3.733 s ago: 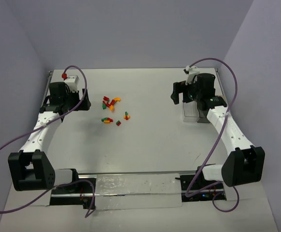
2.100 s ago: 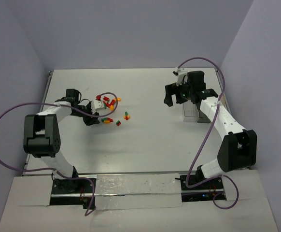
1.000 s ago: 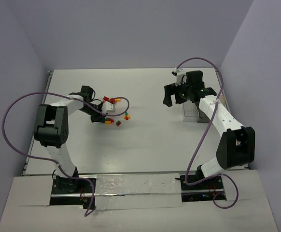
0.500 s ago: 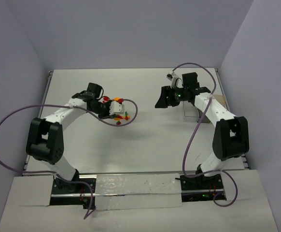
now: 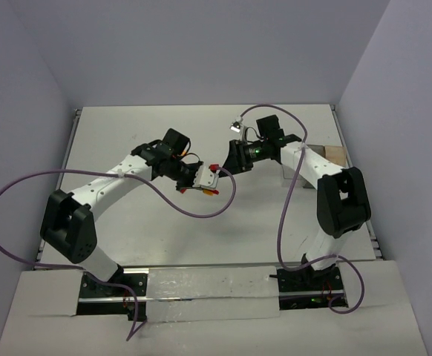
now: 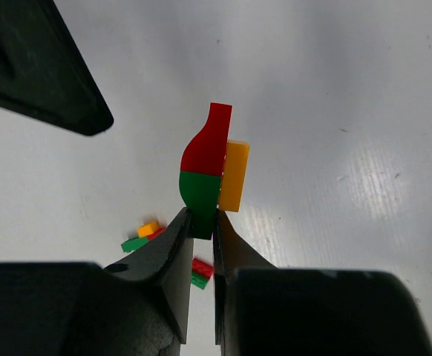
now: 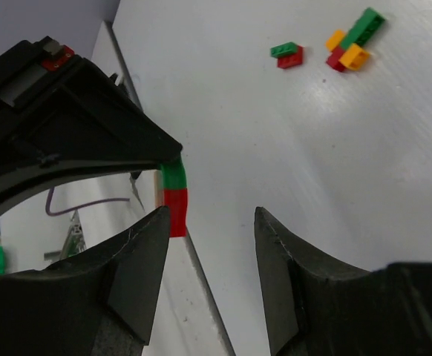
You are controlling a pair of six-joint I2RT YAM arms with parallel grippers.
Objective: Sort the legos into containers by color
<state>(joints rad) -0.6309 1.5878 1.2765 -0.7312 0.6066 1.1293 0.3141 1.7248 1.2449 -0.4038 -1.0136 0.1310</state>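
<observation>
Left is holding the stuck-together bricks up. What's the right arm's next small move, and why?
Probably ease the right gripper forward until its open jaws straddle the red brick, then close. The left gripper pinches only the green brick, leaving the red end free.

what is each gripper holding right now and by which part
The left gripper pinches a joined red, green and orange-yellow lego cluster by its green end. The right gripper holds nothing; its jaws stand open near the cluster's red end.

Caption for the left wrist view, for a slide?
Left pincer shut on a red-green-orange lego stack, loose legos beneath.
</observation>
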